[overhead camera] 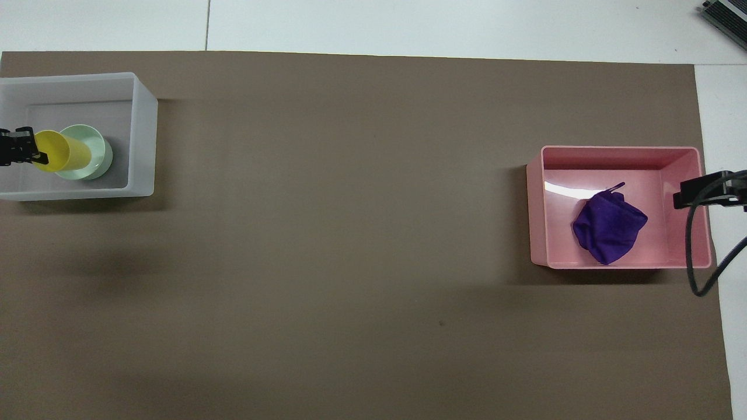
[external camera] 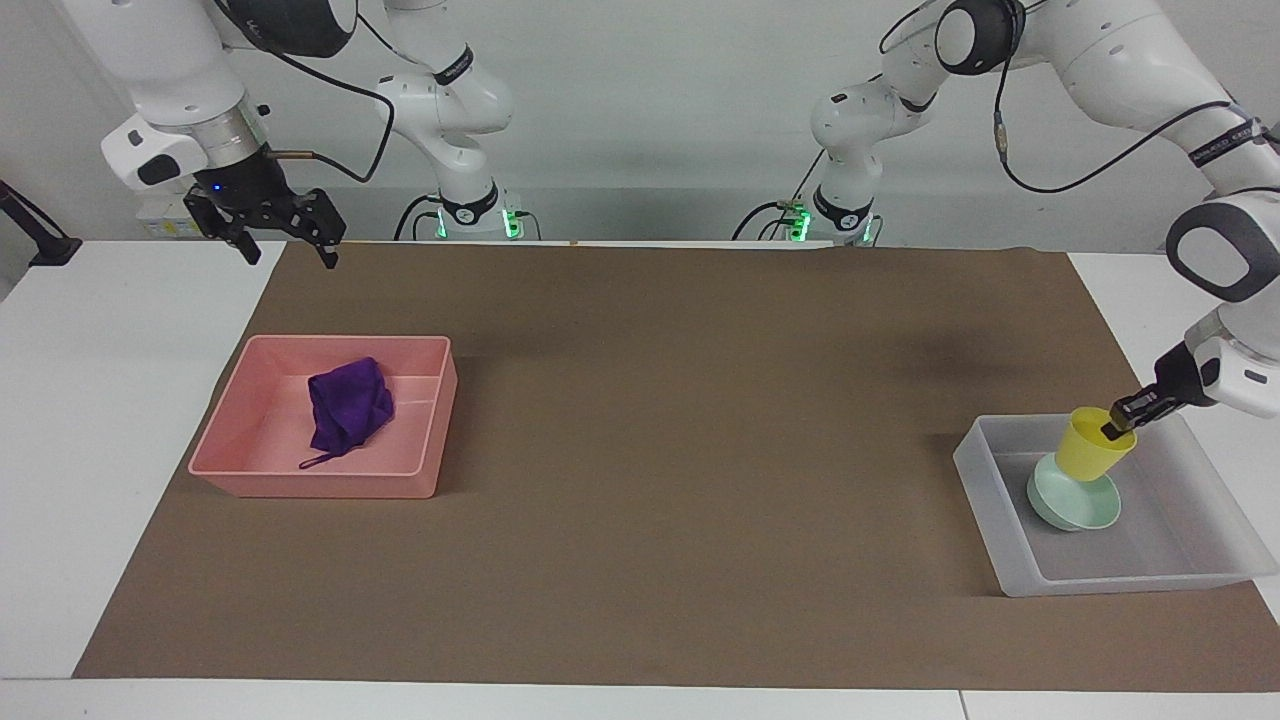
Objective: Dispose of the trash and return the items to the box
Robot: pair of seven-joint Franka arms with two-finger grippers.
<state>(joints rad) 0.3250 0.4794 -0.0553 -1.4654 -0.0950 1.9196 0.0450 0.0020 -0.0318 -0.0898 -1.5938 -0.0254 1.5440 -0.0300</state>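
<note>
My left gripper (external camera: 1118,428) is shut on the rim of the yellow cup (external camera: 1090,458). It holds the cup tilted over the mint-green bowl (external camera: 1085,508), which lies in the translucent box (external camera: 1130,578) at the left arm's end. The cup's base is at the bowl; I cannot tell if they touch. In the overhead view the cup (overhead camera: 58,153) overlaps the bowl (overhead camera: 98,164) inside the box (overhead camera: 143,134), with the left gripper (overhead camera: 29,153) at its rim. The purple cloth (external camera: 347,405) lies in the pink tray (external camera: 320,485). My right gripper (external camera: 285,250) waits open and raised.
The pink tray (overhead camera: 618,153) with the cloth (overhead camera: 610,226) stands on the brown mat (external camera: 650,450) at the right arm's end. The right gripper's body (overhead camera: 706,192) and its cable hang over the tray's outer edge.
</note>
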